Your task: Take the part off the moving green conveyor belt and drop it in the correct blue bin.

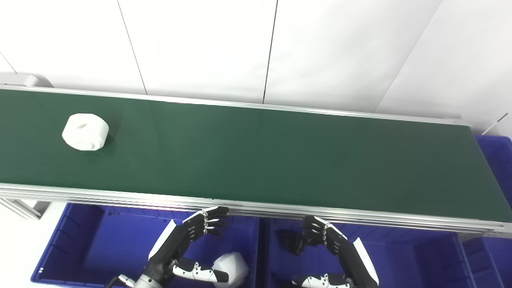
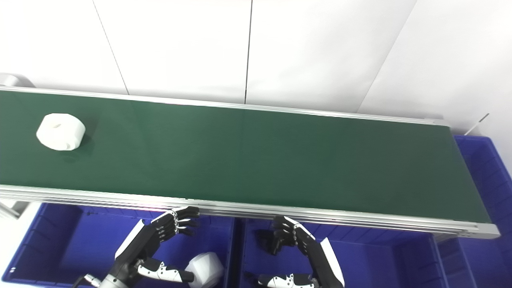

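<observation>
A white round part [image 1: 85, 131] with a hole in its top lies on the green conveyor belt [image 1: 256, 160] near its left end. My left hand [image 1: 188, 236] hovers open over the left blue bin [image 1: 80, 248], just below the belt's near rail. My right hand [image 1: 328, 240] is open too, fingers apart, over the middle blue bin [image 1: 412, 256]. Neither hand touches the part, which lies far to their left. A white rounded part [image 1: 230, 269] rests in the left bin beside my left thumb.
A third blue bin [image 1: 498, 160] stands past the belt's right end. The silver rail [image 1: 256, 208] runs along the belt's near edge above the bins. White wall panels stand behind the belt.
</observation>
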Controlling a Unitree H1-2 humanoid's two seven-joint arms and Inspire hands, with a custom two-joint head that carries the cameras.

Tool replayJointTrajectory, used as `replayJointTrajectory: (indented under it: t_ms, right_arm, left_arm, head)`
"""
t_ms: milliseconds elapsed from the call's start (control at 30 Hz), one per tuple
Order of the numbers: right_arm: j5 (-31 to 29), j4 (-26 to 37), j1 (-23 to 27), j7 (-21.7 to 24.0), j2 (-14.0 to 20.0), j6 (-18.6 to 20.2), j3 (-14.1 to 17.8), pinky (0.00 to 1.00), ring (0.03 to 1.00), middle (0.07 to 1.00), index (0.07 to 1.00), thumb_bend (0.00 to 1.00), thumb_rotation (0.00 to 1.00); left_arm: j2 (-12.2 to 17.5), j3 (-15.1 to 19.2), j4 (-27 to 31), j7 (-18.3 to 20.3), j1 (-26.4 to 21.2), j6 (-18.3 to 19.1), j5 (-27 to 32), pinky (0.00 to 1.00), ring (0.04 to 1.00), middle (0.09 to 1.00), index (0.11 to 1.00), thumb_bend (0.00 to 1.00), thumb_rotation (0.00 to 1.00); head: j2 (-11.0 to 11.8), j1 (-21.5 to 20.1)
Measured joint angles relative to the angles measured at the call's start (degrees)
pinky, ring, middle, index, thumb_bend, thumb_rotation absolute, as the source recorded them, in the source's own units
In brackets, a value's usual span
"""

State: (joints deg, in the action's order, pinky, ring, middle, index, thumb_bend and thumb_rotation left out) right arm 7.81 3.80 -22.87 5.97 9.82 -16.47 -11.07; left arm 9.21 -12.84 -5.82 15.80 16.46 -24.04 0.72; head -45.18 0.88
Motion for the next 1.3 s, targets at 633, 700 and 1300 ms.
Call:
replayJointTrajectory:
  t_ms: [633,700,1300]
  right_arm:
    - [0.04,-0.14,0.22,0.18,0.0,0.02,-0.02,0.7,0.75,0.779,0.811,0.78,0.08]
    - [0.11,-0.14,0.22,0.17,-0.01,0.02,-0.04,0.7,0.747,0.776,0.81,0.77,0.08]
    - [0.69,-1.22,0.42,0.13,-0.19,0.01,-0.07,0.71,0.746,0.771,0.807,0.77,0.08]
  left_arm:
    - [0.01,0.05,-0.44,0.01,-0.1,-0.13,-0.36,0.65,0.737,0.806,0.794,0.85,0.12]
    - [0.01,0.1,-0.92,0.01,-0.15,-0.19,-0.86,0.65,0.737,0.805,0.794,0.85,0.12]
    - [-0.01,0.46,-1.07,0.01,-0.13,-0.19,-1.17,0.65,0.734,0.801,0.793,0.86,0.12]
  head:
    - [0.35,0.09]
    - [0.18,0.18]
    - [0.44,0.44]
